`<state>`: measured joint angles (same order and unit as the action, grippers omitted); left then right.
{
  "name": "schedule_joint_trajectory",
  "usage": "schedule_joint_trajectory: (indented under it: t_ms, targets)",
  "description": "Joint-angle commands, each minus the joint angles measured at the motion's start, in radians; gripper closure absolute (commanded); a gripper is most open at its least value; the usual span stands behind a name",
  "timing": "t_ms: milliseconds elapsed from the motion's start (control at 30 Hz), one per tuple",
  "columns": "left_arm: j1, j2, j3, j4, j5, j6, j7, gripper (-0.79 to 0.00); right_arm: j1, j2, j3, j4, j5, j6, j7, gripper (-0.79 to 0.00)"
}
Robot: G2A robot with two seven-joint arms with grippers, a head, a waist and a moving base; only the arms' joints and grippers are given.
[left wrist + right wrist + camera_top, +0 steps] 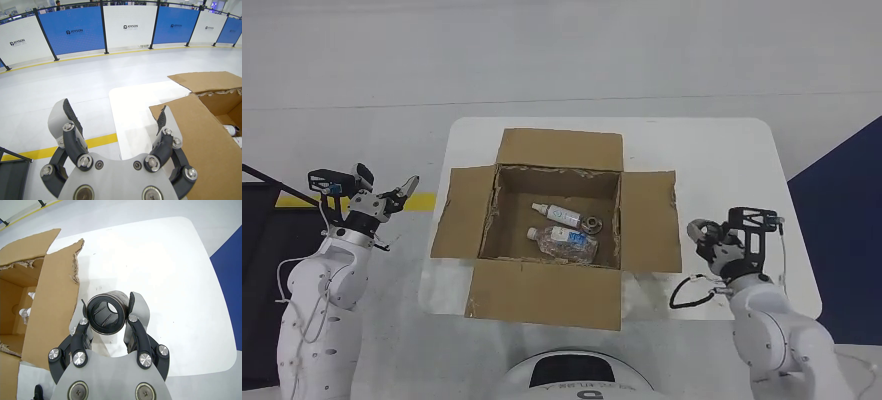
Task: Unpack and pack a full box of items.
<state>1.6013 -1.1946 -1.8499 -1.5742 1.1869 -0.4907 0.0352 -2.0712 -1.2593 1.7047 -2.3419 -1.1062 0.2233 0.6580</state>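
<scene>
An open cardboard box [504,215] sits in the middle of the white table [722,150], all flaps folded out. Inside lie a clear plastic bottle [560,241], a small white bottle [557,212] and a small metal ring [593,222]. My right gripper [106,307] hangs over the table just right of the box's right flap [54,298], shut on a dark metal cylinder bearing [106,311]; from above it shows as the right gripper [704,236]. My left gripper [115,111] is open and holds nothing, off the table's left edge, beside the box's left flap [189,136].
The table's right part [160,285] is bare white surface. A yellow floor line [100,141] runs under the left arm. A dark stand [262,230] is at the far left. Blue and white fence panels [75,32] close off the room behind.
</scene>
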Motion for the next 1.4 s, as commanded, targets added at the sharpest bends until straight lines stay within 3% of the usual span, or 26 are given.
schedule_joint_trajectory:
  t_ms: [0,800,1367]
  targets:
    - [0.0,0.0,0.0,0.0,0.0,0.0,0.0,-0.785,0.016,0.001,0.006,0.025,0.029,-0.011,0.031,0.0]
    - [0.0,0.0,0.0,0.0,0.0,0.0,0.0,-0.785,0.173,0.015,0.018,0.311,0.241,-0.162,0.19,0.0]
    - [0.0,0.0,0.0,0.0,0.0,0.0,0.0,-0.785,0.239,0.031,0.045,0.471,0.339,-0.263,0.207,0.0]
